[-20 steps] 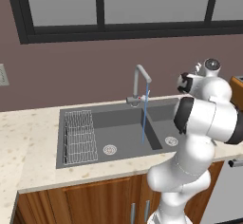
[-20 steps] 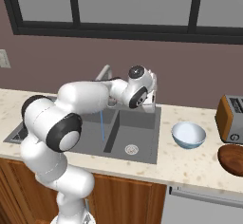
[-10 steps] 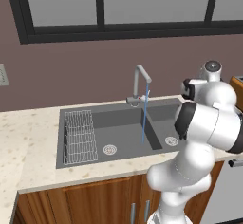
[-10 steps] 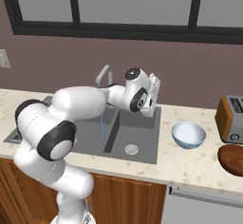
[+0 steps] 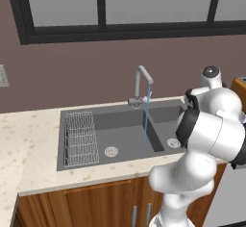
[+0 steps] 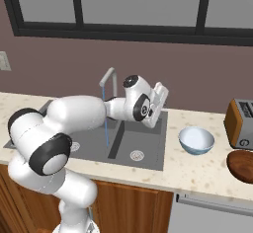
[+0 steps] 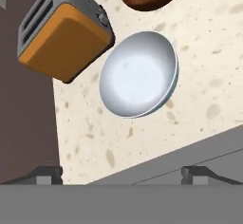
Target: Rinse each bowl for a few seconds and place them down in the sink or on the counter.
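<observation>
Kitchen worktop, beige speckled counter (image 6: 207, 170) under a dark-framed window, brown wall behind. Dark double sink (image 5: 120, 127) set into it, wire rack (image 5: 79, 137) in the left basin, tap (image 5: 142, 79) running a thin blue stream down toward the divider.

Pale blue-grey bowl (image 6: 196, 140) stands upright on the counter, right of centre in the right base view, just past the sink's right rim and clear of it. Orange toaster (image 6: 240, 123) sits at the right edge of that frame, a dark wooden bowl (image 6: 241, 165) in front of it, lower right. Only one blue-grey bowl seen.

Gripper (image 6: 159, 98) hangs over the right basin, centre of the right base view, pointed toward the bowl. Jaws spread wide, nothing between them. Fingertips (image 7: 45, 173) low in the hand view, one near each bottom corner.

Key relation: in the hand view the bowl (image 7: 139, 73) lies ahead of the hand, centre frame, roughly midway between the two tips, with a strip of counter and the sink rim between. Toaster (image 7: 64, 33) close at its upper left, near touching.

Judgement: approach phase, bowl not yet gripped. A round bowl has no long axis, so a rim pinch on the near edge looks likeliest; toaster side leaves least room.
</observation>
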You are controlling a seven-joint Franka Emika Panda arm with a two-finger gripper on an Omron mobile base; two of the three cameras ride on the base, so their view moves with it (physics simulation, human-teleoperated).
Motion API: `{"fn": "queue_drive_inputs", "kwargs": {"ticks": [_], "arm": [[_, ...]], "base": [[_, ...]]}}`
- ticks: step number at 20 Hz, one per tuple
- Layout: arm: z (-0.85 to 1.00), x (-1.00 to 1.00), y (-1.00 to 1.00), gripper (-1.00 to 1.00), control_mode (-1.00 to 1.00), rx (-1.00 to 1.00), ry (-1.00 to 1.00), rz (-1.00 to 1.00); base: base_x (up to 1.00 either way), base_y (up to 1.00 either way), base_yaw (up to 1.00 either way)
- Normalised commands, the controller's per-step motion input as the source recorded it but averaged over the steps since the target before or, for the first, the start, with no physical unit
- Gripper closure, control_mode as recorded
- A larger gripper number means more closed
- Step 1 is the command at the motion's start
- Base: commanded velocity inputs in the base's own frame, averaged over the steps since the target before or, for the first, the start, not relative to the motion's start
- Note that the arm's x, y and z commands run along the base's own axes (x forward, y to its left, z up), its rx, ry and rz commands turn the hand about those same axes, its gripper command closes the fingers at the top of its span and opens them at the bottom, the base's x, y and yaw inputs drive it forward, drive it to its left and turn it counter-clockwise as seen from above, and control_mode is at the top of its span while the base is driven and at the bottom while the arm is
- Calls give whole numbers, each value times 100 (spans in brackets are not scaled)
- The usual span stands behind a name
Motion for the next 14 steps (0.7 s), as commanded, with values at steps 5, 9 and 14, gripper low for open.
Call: {"fn": "queue_drive_inputs", "kwargs": {"ticks": [5,9,14], "arm": [[-15,-27,-2,-100,-100,2,-3,-15],[-7,-26,-8,-100,-100,4,-4,-12],[-4,-22,-17,-100,-100,3,-7,-9]], "base": [[0,0,0],[0,0,0],[0,0,0]]}}
